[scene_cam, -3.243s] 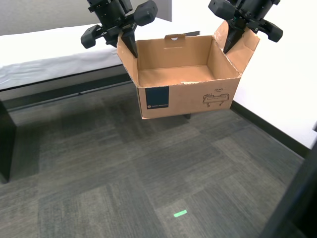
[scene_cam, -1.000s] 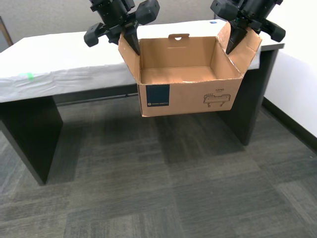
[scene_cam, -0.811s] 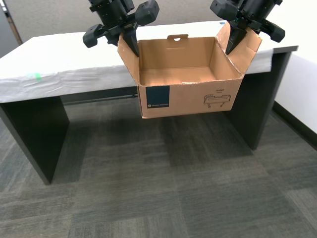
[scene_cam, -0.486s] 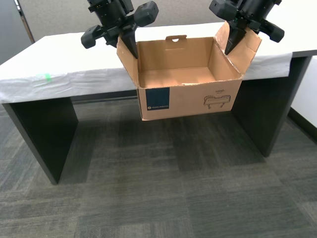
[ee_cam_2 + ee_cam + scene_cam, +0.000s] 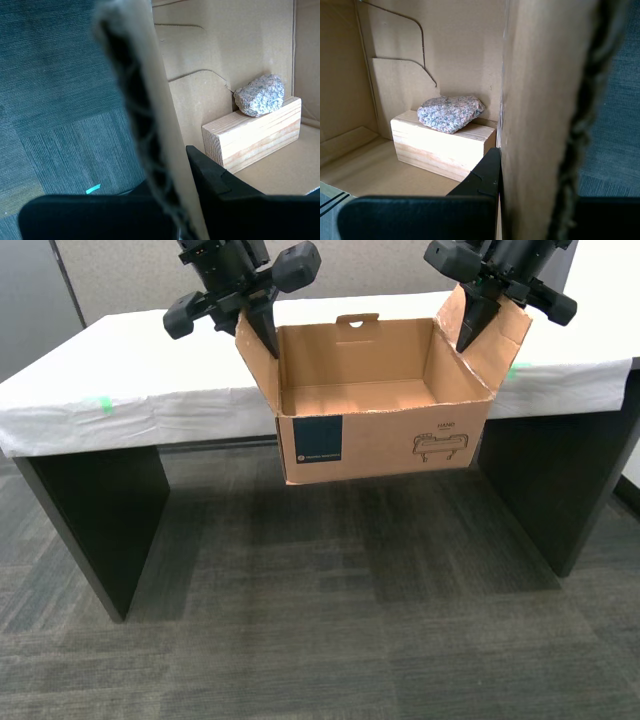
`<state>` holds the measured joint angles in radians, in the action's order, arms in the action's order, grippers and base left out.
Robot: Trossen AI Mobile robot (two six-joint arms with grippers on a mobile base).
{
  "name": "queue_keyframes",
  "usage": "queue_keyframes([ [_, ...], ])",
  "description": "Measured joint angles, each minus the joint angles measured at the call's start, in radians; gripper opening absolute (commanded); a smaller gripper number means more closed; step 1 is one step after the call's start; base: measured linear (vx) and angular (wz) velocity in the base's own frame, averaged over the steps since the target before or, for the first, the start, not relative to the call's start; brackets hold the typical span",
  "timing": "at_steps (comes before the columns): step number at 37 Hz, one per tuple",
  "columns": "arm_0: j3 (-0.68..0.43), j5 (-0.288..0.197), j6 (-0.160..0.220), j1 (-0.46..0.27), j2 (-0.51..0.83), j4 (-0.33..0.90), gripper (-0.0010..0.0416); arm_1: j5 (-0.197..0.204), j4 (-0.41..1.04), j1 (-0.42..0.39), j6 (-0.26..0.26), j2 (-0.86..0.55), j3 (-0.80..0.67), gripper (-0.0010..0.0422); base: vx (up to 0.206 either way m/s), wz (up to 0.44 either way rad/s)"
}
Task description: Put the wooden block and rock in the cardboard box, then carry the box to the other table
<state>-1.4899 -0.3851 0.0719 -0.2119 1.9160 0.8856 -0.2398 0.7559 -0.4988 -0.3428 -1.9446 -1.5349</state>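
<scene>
You've got the cardboard box [image 5: 383, 400] hanging mid-frame before the white desk [image 5: 120, 370], each hand clamped on a side flap. Rock [image 5: 450, 113] sits loose atop wooden block [image 5: 442, 145] inside. Light box, bendy flaps; keep it level.

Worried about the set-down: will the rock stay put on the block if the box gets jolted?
Probably not. The rock lies loose on the wooden block, its lumpy underside likely touching in few spots. It looks dense, so a jolt could slide it onto the cardboard box floor.
</scene>
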Motion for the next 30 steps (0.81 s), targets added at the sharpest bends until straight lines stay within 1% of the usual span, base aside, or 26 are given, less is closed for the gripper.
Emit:
queue_keyframes([
  [16,0.000,0.001,-0.001,0.000,0.000,-0.003,-0.0001,0.000,-0.053,0.000,0.001,0.000,0.000,-0.0001,0.134,-0.006],
  [24,0.000,0.002,-0.001,0.001,0.000,-0.014,-0.0001,0.003,-0.110,0.000,0.001,0.000,0.000,-0.0001,0.136,-0.011],
  [30,0.000,0.002,-0.001,0.001,0.000,-0.018,-0.0001,0.004,-0.117,0.001,0.001,0.000,0.000,-0.0001,0.136,-0.007],
])
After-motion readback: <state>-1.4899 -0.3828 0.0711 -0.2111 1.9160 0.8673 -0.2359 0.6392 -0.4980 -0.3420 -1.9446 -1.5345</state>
